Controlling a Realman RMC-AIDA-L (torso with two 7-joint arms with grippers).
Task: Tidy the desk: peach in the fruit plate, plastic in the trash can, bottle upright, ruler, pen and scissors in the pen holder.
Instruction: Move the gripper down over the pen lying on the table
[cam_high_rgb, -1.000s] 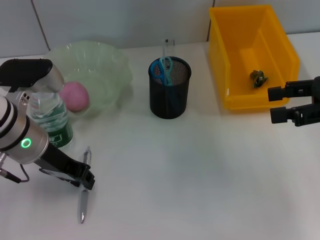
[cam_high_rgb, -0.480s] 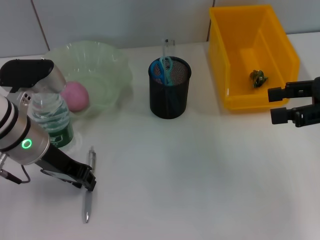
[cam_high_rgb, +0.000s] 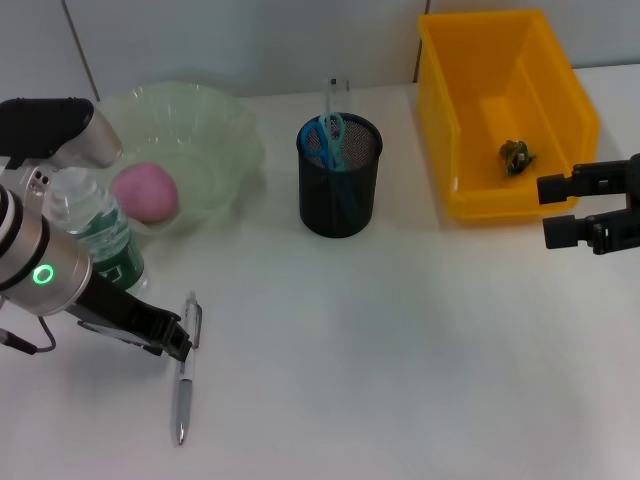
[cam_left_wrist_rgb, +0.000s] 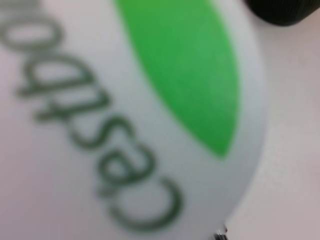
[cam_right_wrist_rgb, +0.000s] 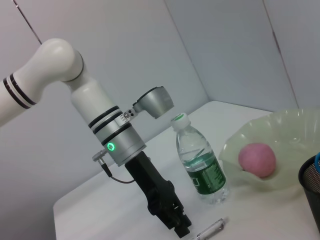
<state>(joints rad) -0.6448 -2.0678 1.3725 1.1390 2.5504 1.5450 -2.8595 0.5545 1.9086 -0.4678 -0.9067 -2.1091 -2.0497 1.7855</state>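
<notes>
A silver pen (cam_high_rgb: 185, 370) lies on the white table at the front left; it also shows in the right wrist view (cam_right_wrist_rgb: 212, 229). My left gripper (cam_high_rgb: 180, 342) is low over the pen's upper half, touching or next to it. The clear water bottle (cam_high_rgb: 98, 238) stands upright just behind that arm and fills the left wrist view (cam_left_wrist_rgb: 125, 120). The pink peach (cam_high_rgb: 146, 192) sits in the pale green fruit plate (cam_high_rgb: 215, 120). Blue scissors (cam_high_rgb: 326, 140) and a clear ruler (cam_high_rgb: 338, 95) stand in the black mesh pen holder (cam_high_rgb: 340, 190). My right gripper (cam_high_rgb: 548, 208) is open and empty.
The yellow bin (cam_high_rgb: 470, 200) at the back right holds a crumpled piece of plastic (cam_high_rgb: 516, 155). My right gripper hovers just in front of the bin's right corner. A wall runs along the table's far edge.
The pen has shifted a little to the right on the table. My left gripper has risen a little. The right arm has not moved.
</notes>
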